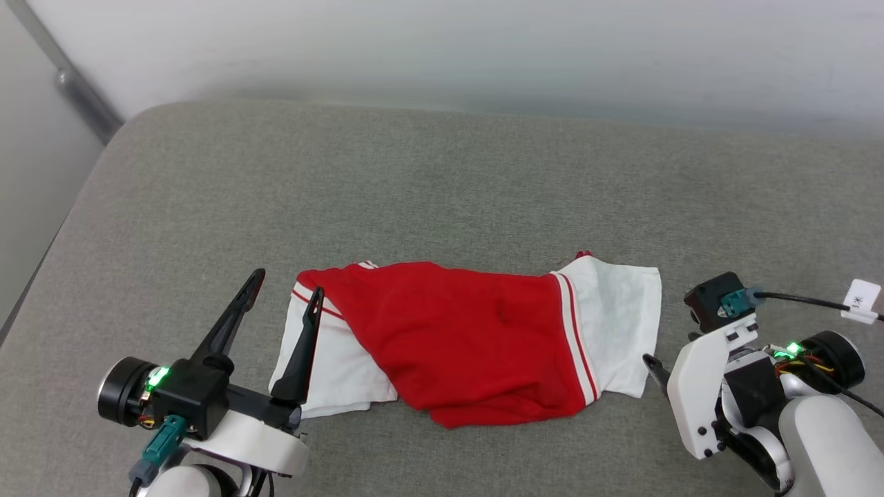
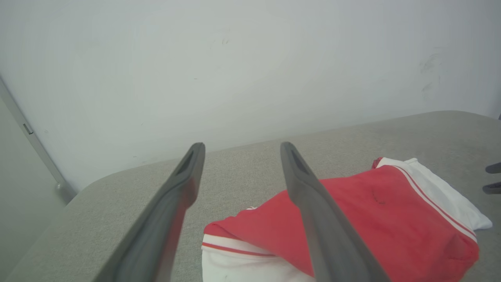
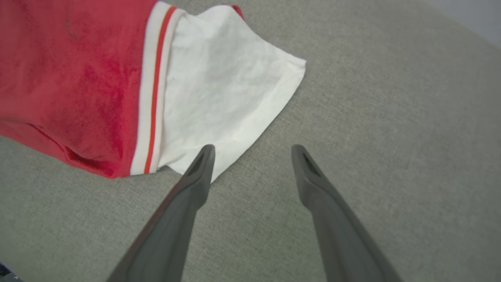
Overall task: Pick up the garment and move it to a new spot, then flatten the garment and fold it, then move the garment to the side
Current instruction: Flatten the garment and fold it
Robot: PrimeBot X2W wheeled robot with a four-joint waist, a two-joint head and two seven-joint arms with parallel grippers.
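The garment point(image 1: 476, 338) lies folded across the grey cushion point(image 1: 442, 186), red body in the middle and a white sleeve with red-and-white trim at each end. My left gripper point(image 1: 288, 284) is open at the garment's left end, its right finger over the left sleeve and nothing between the fingers. In the left wrist view the left gripper point(image 2: 242, 147) stands open above the garment point(image 2: 372, 219). My right gripper point(image 3: 253, 149) is open and empty at the corner of the right sleeve point(image 3: 219, 98). One of its fingertips point(image 1: 650, 364) shows beside the sleeve's lower right corner.
A pale wall point(image 1: 483, 48) rises behind the cushion, with a metal rail point(image 1: 76, 86) at the far left. The cushion's rounded far-left corner point(image 1: 131, 128) and left edge are well clear of my left arm. A black cable with a white tag point(image 1: 862, 300) runs off right.
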